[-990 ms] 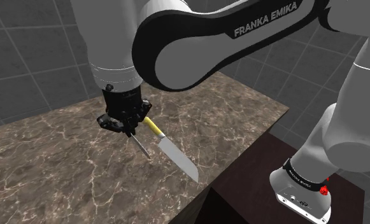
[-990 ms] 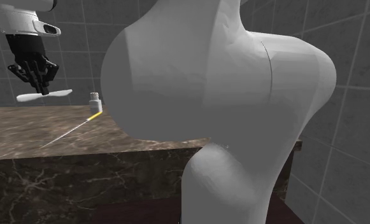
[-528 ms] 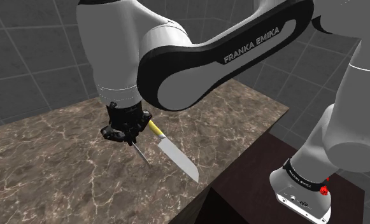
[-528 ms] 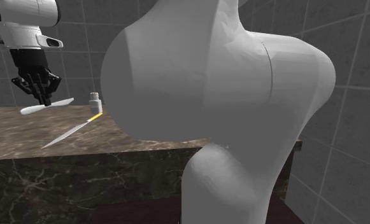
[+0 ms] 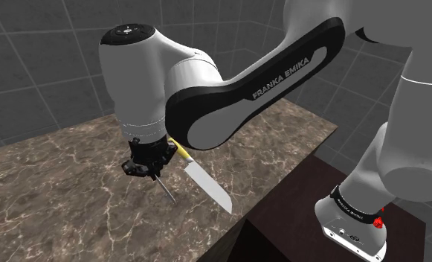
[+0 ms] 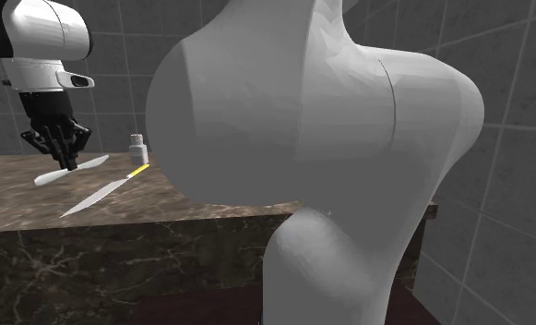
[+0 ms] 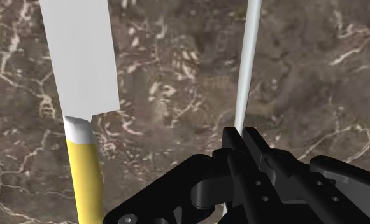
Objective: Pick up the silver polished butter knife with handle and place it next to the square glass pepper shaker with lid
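My gripper (image 5: 144, 167) is shut on the butter knife (image 5: 165, 187), a thin pale blade that sticks out past the fingertips and hangs low over the dark marbled counter (image 5: 58, 201). In the second exterior view the gripper (image 6: 63, 152) holds the knife (image 6: 72, 169) slightly tilted, a short way to that view's left of the small square pepper shaker (image 6: 137, 147) with its lid. The wrist view shows the black fingers (image 7: 244, 143) clasping the knife's white length (image 7: 248, 63).
A large knife with a yellow handle (image 5: 206, 184) lies on the counter beside the gripper, also in the second exterior view (image 6: 100, 192) and wrist view (image 7: 81, 57). The counter edge (image 5: 240, 216) drops to the dark stand (image 5: 296, 223). A white arm link (image 6: 312, 111) blocks much of the second exterior view.
The gripper has come down toward the counter with the butter knife in it, and shifted slightly to the second exterior view's right. The yellow-handled knife and the shaker have stayed put.
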